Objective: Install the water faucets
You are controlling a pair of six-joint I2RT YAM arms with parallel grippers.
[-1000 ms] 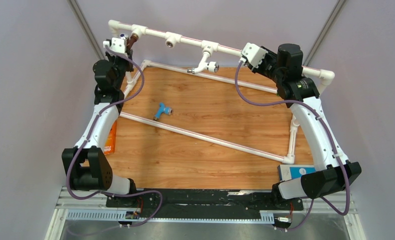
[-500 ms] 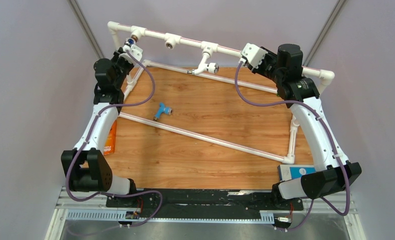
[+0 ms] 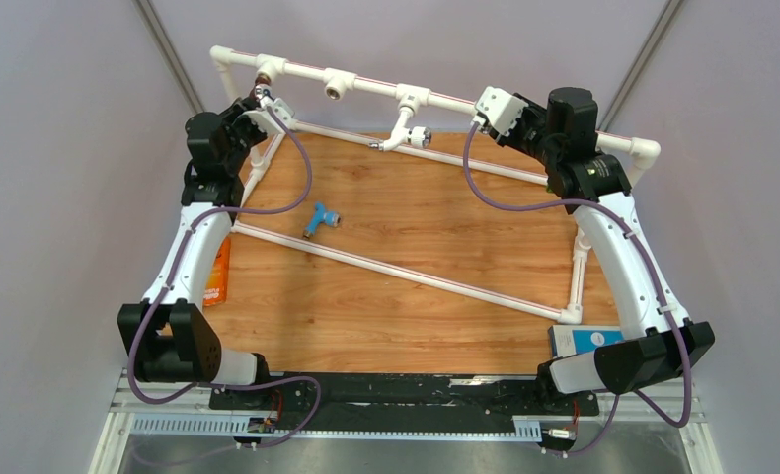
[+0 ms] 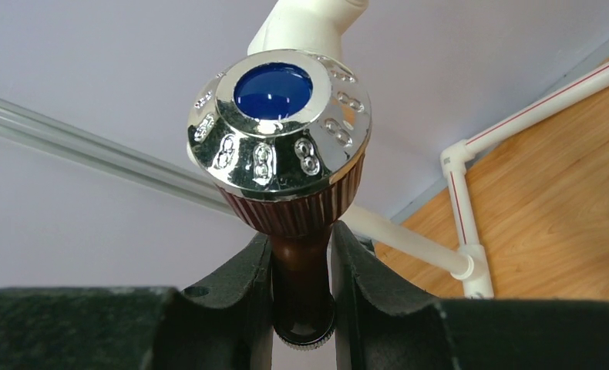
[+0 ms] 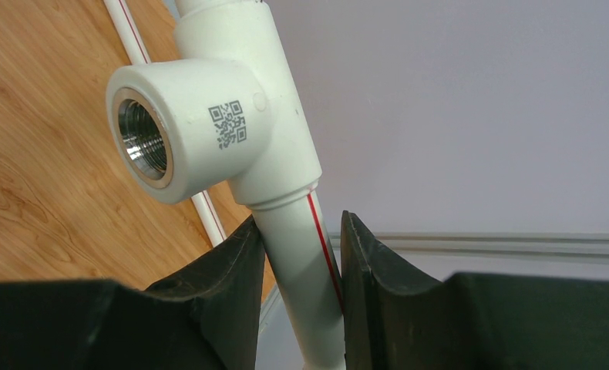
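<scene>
My left gripper is shut on the dark brown faucet at the leftmost tee of the white pipe frame. In the left wrist view the gripper clamps the brown stem, below the faucet and its chrome, blue-centred handle. The white faucet hangs from a tee further right. The light blue faucet lies loose on the wooden table. The green faucet is out of view. My right gripper is shut on the frame's back pipe, just below an open metal-threaded tee socket.
An open tee socket sits between the brown and white faucets. Frame pipes run across the wooden table, one diagonally. An orange box lies at the left edge, a blue and white box at the near right.
My left wrist has turned partway round, staying at the brown faucet. The right arm has not moved.
</scene>
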